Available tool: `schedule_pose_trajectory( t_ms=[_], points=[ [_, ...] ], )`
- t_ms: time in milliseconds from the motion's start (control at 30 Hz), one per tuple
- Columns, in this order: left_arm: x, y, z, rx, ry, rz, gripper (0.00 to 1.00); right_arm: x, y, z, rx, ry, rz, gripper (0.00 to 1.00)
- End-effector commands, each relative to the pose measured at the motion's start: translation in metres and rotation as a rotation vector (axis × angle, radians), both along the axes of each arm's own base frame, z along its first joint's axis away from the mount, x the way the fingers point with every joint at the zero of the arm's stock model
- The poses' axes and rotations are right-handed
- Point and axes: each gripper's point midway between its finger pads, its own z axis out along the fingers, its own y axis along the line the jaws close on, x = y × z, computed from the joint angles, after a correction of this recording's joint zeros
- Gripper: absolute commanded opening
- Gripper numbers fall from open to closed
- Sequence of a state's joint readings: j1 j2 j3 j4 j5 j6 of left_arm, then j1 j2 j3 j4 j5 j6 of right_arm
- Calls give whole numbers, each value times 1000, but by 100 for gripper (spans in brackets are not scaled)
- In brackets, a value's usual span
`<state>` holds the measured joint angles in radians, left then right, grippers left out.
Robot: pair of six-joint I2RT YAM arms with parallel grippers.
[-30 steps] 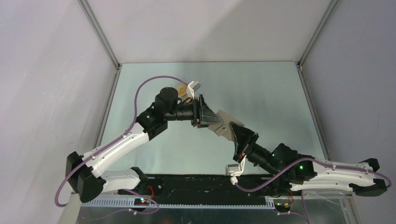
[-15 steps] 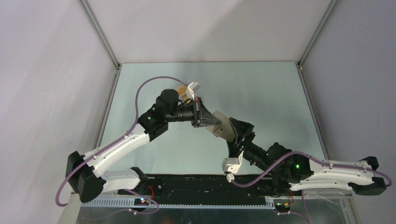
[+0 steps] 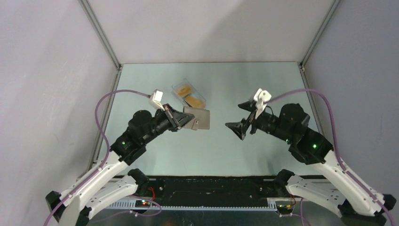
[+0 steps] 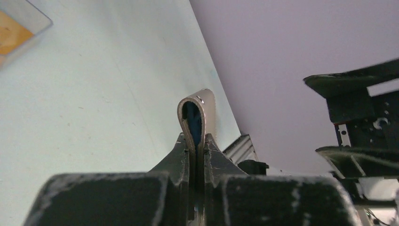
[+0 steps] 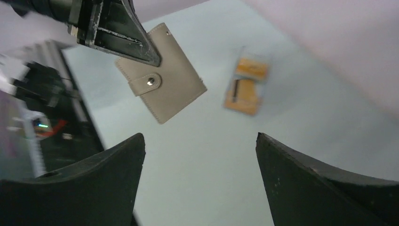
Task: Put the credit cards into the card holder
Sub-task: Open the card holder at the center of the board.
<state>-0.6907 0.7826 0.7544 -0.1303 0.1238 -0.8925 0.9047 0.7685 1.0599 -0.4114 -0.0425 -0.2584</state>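
Near edge, overhead view: bases of both arms on a black rail, purple cables looping from each wrist.

Mid-table, left: left gripper (image 3: 182, 120) clenched on the card holder (image 3: 198, 118), grasping it at one edge. Left wrist view: fingers (image 4: 181, 153) pressed together on the two leaves of the card holder (image 4: 198, 112), seen edge-on, rounded fold pointing away from the gripper, dark lining visible inside the loop. Right wrist view: same card holder (image 5: 162, 92), grey-taupe, folded closed, strap fastened with a metal stud, pinched at its upper corner by the left gripper (image 5: 141, 51) and held up off the pale green table (image 5: 202, 122).

Mid-table, right: right gripper (image 3: 235, 130) released, jaws spread wide, nothing between them, aimed at the card holder but well apart from it. Right wrist view: two dark fingers (image 5: 94, 179) at the lower corners, right gripper (image 5: 200, 146) open onto bare table.

Farther back, left of centre: clear plastic box (image 3: 180, 86) lying on the table (image 3: 263, 84), just beyond the card holder, not touching it. Inside, two orange credit cards (image 3: 194, 100) side by side; blurred from the right wrist (image 5: 242, 96), one apparently with a dark stripe. Corner of the box and one card (image 4: 10, 34) at the upper left of the left wrist view.

Background: plain pale walls (image 3: 211, 28) on three sides.
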Motion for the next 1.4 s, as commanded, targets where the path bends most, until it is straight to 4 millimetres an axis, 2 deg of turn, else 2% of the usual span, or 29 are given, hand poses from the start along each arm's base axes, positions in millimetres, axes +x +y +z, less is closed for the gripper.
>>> schedule_pose_trajectory(
  t_ms=[0, 33, 67, 100, 133, 167, 200, 300, 400, 467, 733, 833, 967, 1267, 1367],
  points=[
    [8, 24, 8, 22, -93, 114, 0, -40, 23, -2, 255, 537, 275, 85],
    [8, 24, 8, 19, -96, 116, 0, -52, 29, 13, 321, 598, 373, 83],
    [6, 26, 9, 15, -100, 113, 0, -46, 29, 9, 350, 639, 381, 80],
    [5, 26, 9, 9, -96, 110, 0, -50, 32, 25, 414, 663, 439, 79],
    [3, 25, 9, 3, -93, 104, 0, -48, 35, 21, 435, 685, 454, 76],
    [1, 25, 10, -11, -84, 99, 0, -48, 38, 34, 491, 693, 478, 76],
    [1, 24, 10, -25, -70, 98, 0, -45, 41, 38, 522, 672, 494, 74],
    [-1, 18, 12, -45, -55, 70, 0, -47, 55, 36, 554, 767, 514, 67],
    [-3, 11, 13, -52, -45, 35, 0, -47, 74, 30, 562, 833, 535, 54],
    [-4, 6, 12, -56, -34, 11, 0, -47, 82, 30, 577, 849, 549, 52],
    [-7, -1, 21, -117, -40, -24, 0, -14, 101, -5, 579, 949, 390, 51],
    [-8, -3, 22, -134, -29, -31, 0, -6, 105, -14, 584, 976, 345, 47],
    [-9, -4, 31, -176, -44, -37, 0, -1, 108, -32, 549, 1013, 298, 43],
    [-9, -8, 36, -202, -41, -49, 0, -6, 120, -54, 483, 1029, 283, 42],
    [-10, -9, 37, -201, -45, -58, 0, 4, 108, -60, 457, 978, 198, 43]
  ],
)
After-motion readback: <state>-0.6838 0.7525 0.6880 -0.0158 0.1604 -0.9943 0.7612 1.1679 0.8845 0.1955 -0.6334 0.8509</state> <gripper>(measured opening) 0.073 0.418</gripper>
